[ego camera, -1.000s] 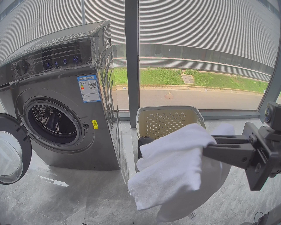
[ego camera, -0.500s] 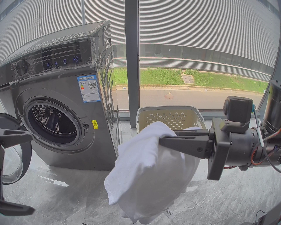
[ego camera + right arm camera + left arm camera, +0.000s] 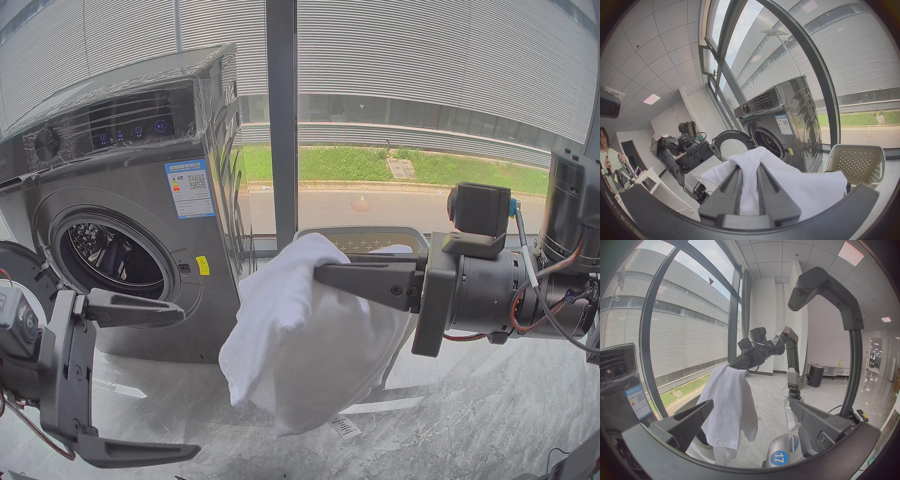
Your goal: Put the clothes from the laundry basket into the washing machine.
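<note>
My right gripper is shut on a white garment and holds it in the air between the laundry basket and the washing machine. The cloth hangs down in front of the basket. The machine's round door stands open at the left, showing the drum opening. My left gripper is open at the lower left, in front of the machine, with nothing in it. From the left wrist view, the garment drapes from the right gripper.
The beige basket stands on the floor by the window, right of the machine. A dark window post rises between them. Grey tiled floor lies open in front.
My right arm carried the white garment left, away from the basket toward the machine. My left gripper came into view at the lower left, open.
</note>
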